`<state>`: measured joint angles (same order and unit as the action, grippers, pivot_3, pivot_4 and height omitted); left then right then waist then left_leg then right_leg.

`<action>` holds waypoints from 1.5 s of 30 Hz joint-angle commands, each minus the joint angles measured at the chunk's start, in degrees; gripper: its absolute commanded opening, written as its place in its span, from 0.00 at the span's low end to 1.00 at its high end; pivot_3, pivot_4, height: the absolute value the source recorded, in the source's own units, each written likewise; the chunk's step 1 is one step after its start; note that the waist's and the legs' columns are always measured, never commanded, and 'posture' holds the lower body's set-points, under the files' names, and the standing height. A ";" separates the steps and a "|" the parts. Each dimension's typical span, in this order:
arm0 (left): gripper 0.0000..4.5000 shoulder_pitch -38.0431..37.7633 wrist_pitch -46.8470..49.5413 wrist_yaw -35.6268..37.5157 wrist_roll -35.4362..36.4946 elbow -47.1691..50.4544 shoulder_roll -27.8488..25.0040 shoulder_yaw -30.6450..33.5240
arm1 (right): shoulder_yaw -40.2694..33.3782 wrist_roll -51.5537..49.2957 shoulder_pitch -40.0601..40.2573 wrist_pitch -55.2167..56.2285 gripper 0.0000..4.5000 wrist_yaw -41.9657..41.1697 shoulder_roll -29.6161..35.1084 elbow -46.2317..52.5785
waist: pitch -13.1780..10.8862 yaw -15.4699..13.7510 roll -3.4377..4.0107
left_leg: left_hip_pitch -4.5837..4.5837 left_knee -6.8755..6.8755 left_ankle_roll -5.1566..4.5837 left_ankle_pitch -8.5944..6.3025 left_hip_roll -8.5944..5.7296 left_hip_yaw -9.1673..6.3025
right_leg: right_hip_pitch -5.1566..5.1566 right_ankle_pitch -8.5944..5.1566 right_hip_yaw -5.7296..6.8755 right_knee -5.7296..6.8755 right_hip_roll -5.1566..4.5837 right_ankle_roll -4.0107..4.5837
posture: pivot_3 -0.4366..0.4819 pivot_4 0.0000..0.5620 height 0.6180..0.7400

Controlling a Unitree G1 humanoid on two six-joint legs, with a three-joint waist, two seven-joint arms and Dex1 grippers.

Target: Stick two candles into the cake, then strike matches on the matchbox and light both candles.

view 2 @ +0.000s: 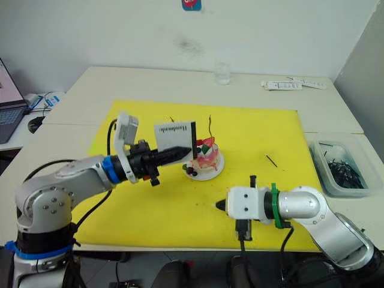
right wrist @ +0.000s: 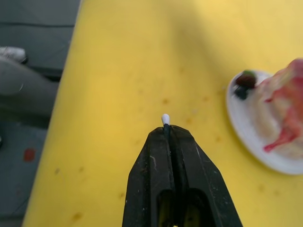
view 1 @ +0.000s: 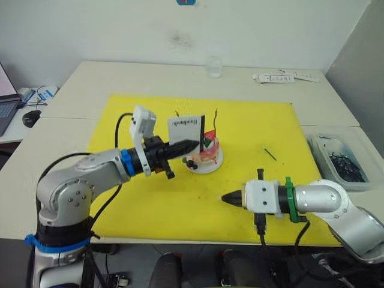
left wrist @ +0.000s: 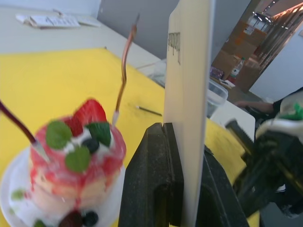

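The pink cake (view 1: 208,151) sits on its white plate (view 1: 198,168) in the middle of the yellow mat (view 1: 156,204). Two candles stand in it: one (left wrist: 123,71) rises curved behind the strawberry, the other (left wrist: 19,127) leans outward. My left gripper (view 1: 191,144) is shut on the white matchbox (view 1: 185,128), held upright on edge just left of the cake. My right gripper (right wrist: 166,130) hovers low over the mat in front of the cake, shut on a match whose white tip (right wrist: 165,118) pokes out. Another match (view 1: 270,154) lies on the mat to the right.
A clear plastic bin (view 1: 339,161) with dark bits stands off the mat's right edge. A glass (view 1: 213,67) and white strips (view 1: 283,77) lie at the table's far side. A laptop and mouse (view 1: 31,117) sit at far left.
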<state>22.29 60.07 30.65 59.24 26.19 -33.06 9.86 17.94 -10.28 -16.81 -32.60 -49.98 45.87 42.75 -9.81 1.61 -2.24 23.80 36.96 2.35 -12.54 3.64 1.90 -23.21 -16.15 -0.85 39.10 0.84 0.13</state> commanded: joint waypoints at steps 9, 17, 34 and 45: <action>0.00 -5.28 -4.30 -1.17 -5.51 0.16 4.97 -7.24 | -4.96 -3.94 -3.88 -14.95 0.01 8.17 -6.90 2.64 | 0.00 -0.32 -0.01 | 0.04 0.02 0.00 0.00 -0.03 0.08 | 0.02 0.00 -0.07 -0.03 -0.12 -0.01 | 0.48 0.27 1.00; 0.00 -3.47 -4.08 -0.38 -6.74 -3.01 6.36 -8.02 | -2.46 -2.82 -6.03 -18.95 0.01 11.20 -6.90 3.69 | 0.00 -0.25 -0.01 | 0.04 0.00 -0.01 0.00 -0.07 0.04 | 0.00 0.00 -0.01 -0.03 -0.07 -0.01 | 0.48 0.27 1.00; 0.00 -4.95 -3.90 0.58 -5.84 -1.12 6.82 -8.23 | 3.68 0.48 -9.64 -18.02 0.01 13.40 -8.26 -0.49 | 0.00 -0.14 -0.01 | 0.04 0.00 -0.01 0.00 -0.05 0.03 | -0.02 0.00 -0.01 -0.03 -0.03 0.00 | 0.48 0.27 1.00; 0.00 -4.54 -4.03 0.61 -5.26 -0.54 8.27 -8.87 | 5.52 2.16 -9.95 -16.67 0.01 12.48 -8.13 -1.82 | 0.00 -0.13 -0.01 | 0.04 0.00 -0.01 0.00 -0.05 0.04 | -0.02 0.00 -0.03 -0.03 -0.03 0.00 | 0.48 0.27 1.00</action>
<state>16.73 56.97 30.51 52.61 22.73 -25.63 1.60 22.93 -8.47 -25.63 -50.43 -37.29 37.78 40.41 -9.81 1.48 -2.25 23.84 36.96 2.34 -12.54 3.58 1.95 -23.23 -16.15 -0.88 39.07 0.81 0.13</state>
